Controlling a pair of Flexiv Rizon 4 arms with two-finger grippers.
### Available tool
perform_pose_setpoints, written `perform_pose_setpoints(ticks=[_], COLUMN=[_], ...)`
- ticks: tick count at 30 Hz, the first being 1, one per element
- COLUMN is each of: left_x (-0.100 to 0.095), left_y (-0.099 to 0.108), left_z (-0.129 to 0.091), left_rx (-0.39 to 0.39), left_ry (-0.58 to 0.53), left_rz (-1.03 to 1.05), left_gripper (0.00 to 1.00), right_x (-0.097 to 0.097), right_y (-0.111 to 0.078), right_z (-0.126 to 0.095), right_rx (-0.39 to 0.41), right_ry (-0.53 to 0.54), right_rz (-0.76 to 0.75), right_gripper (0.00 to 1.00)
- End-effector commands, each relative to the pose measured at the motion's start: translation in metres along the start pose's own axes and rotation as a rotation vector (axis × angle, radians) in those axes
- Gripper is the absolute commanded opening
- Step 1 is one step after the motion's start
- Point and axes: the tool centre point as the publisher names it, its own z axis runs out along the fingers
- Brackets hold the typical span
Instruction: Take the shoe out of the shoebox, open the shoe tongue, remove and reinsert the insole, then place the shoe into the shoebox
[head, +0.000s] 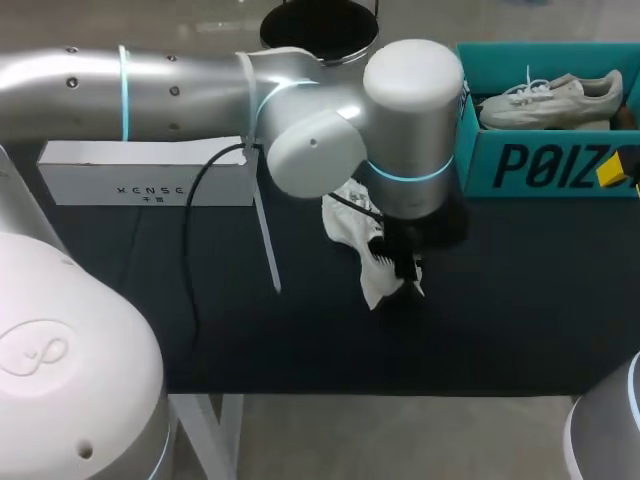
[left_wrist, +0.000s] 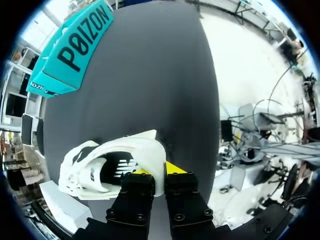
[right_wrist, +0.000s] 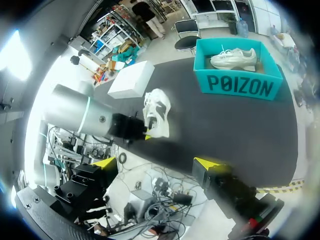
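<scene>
A white shoe (head: 352, 228) with a dark inside lies on the black table (head: 520, 300), in front of the teal shoebox (head: 530, 165). My left arm comes across from the left, and its gripper (head: 400, 262) points down at the shoe's near end. In the left wrist view the shoe (left_wrist: 130, 150) is upright with its opening showing. The left gripper (left_wrist: 159, 171) is shut there on a thin white edge of the shoe's upper. My right gripper (right_wrist: 156, 162) hangs high above the table's near side, open and empty. Far ahead of it are the shoe (right_wrist: 157, 112) and shoebox (right_wrist: 240, 85).
A second white shoe (head: 550, 100) lies inside the shoebox. A white closed box (head: 140, 175) stands at the back left, and a thin white strip hangs from the left arm. A black cable (head: 190, 230) hangs from the left arm.
</scene>
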Motion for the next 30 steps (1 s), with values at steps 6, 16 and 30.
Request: perform_pose_setpoints(ticks=[6, 16, 30], left_x=[-0.024, -0.092, -0.186], left_y=[0.034, 0.121, 0.243], left_z=[-0.072, -0.112, -0.135], left_rx=[0.029, 0.109, 0.024], left_ry=[-0.023, -0.043, -0.088], left_rz=[0.169, 0.44, 0.374], left_gripper=[0.0, 0.0, 0.0], right_x=[0.0, 0.0, 0.0], right_y=[0.002, 0.002, 0.002], right_z=[0.001, 0.001, 0.001], right_rx=[0.004, 0.004, 0.004], right_ry=[-0.002, -0.002, -0.002], right_rz=[0.001, 0.001, 0.001], right_gripper=[1.0, 1.0, 1.0])
